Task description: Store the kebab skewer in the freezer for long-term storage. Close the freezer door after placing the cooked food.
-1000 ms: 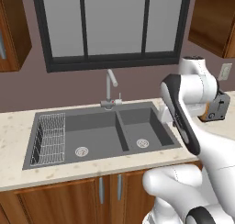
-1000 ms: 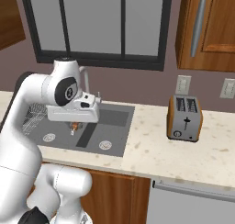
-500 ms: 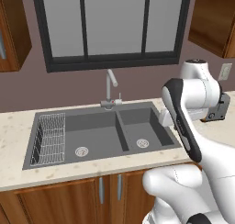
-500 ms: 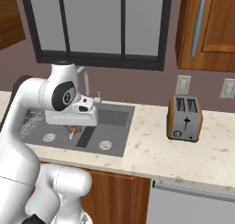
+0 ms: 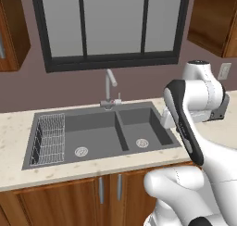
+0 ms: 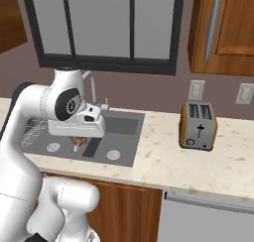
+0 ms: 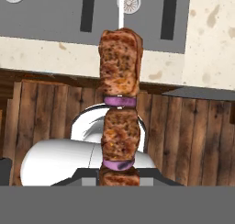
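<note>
The gripper (image 6: 78, 139) is clamping the kebab skewer (image 7: 119, 113), which is hanging in front of the double sink (image 6: 121, 132). A toaster (image 6: 198, 125) is sitting on the speckled counter (image 6: 168, 161), well apart to the right.

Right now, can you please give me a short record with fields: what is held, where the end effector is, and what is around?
held: skewer, brown meat chunks with purple rings between them
end effector: in front of the sink, shut on the skewer
skewer, right base view: small orange-brown piece hanging under the hand
counter: toaster, right of the sink
sink: two basins, faucet, wire rack in left basin
task: skewer not yet stored
</note>
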{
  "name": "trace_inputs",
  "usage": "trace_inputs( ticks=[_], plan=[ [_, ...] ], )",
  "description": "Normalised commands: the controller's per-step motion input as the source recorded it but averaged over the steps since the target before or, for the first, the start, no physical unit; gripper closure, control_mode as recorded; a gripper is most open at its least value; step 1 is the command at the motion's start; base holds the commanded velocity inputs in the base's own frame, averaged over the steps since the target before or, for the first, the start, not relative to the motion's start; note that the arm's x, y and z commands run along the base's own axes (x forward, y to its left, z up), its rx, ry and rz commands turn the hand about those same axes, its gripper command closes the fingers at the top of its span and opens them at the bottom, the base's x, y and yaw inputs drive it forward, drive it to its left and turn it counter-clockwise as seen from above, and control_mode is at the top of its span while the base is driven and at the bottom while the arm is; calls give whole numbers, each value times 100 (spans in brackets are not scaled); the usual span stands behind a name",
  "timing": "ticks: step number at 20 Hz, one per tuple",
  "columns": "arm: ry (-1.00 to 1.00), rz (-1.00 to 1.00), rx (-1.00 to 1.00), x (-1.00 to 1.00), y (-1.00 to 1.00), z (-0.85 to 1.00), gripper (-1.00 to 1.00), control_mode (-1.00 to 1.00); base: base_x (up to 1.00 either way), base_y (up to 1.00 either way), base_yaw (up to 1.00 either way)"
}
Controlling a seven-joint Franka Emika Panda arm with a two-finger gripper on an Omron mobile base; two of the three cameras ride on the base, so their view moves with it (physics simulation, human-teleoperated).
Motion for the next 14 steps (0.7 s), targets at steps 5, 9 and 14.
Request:
trace_inputs(
  ticks=[5, 9, 14],
  plan=[
    [0, 0, 0, 0, 0, 0, 100, 100, -58, 0, -16],
    [0, 0, 0, 0, 0, 0, 100, 100, -90, -8, -31],
    [0, 0, 0, 0, 0, 0, 100, 100, -88, -45, -44]
  ],
)
